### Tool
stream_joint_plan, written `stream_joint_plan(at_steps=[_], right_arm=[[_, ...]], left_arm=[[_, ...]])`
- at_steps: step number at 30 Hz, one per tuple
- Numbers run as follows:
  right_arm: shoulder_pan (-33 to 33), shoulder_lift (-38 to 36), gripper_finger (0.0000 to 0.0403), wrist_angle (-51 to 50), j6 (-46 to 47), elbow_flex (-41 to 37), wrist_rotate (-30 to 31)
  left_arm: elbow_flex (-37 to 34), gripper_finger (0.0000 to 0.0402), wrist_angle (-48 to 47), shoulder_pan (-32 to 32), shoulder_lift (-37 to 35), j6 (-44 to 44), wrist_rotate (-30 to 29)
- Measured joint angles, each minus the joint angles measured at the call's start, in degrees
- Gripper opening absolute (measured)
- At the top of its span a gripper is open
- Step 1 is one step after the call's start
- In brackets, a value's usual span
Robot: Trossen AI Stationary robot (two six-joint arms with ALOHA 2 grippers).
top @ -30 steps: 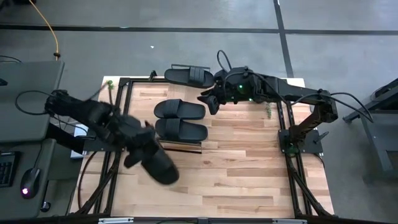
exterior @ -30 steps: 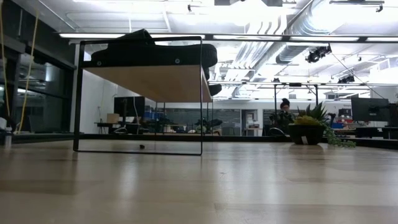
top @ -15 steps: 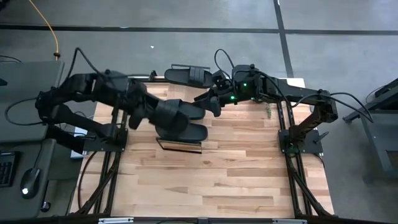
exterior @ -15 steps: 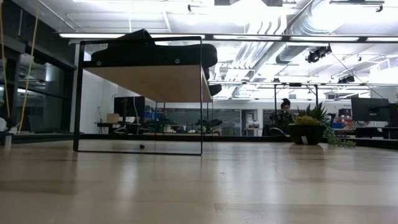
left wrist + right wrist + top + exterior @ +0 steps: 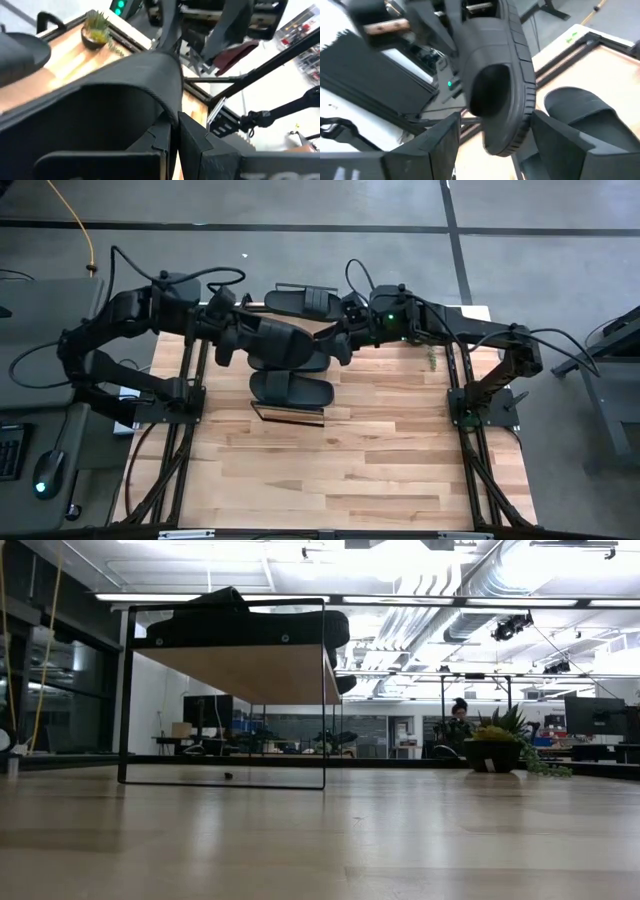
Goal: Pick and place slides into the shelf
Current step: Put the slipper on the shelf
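On the light wooden slatted worktop stands the shelf, a light-wood plank on a thin black metal frame, near the middle toward the far edge. One black rubber slide with a wide ribbed strap lies on the near part of the shelf. Just behind it, above the shelf, the left gripper has its fingers pressed together on the strap of a second black slide and holds it in the air. The right gripper is at the toe end of this same slide, its fingers spread wide on both sides of the sole; I cannot tell if they touch it. Farther, a third black slide lies on the far end of the shelf. In the low view the shelf plank carries dark slides on top.
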Motion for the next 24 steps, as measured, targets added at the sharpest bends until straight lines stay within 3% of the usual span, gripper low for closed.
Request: stream_joint_plan(at_steps=[19,24], right_arm=[[0.4,0.7,0.0234,-5.8,2.7,0.0,4.9],[0.5,1.6,0.0234,-4.1,3.4,0.0,2.7]], left_arm=[[0.0,0.0010,5.4,0.0,1.7,1.2,0.1],[0.0,0.0010,5.4,0.0,1.7,1.2,0.5]])
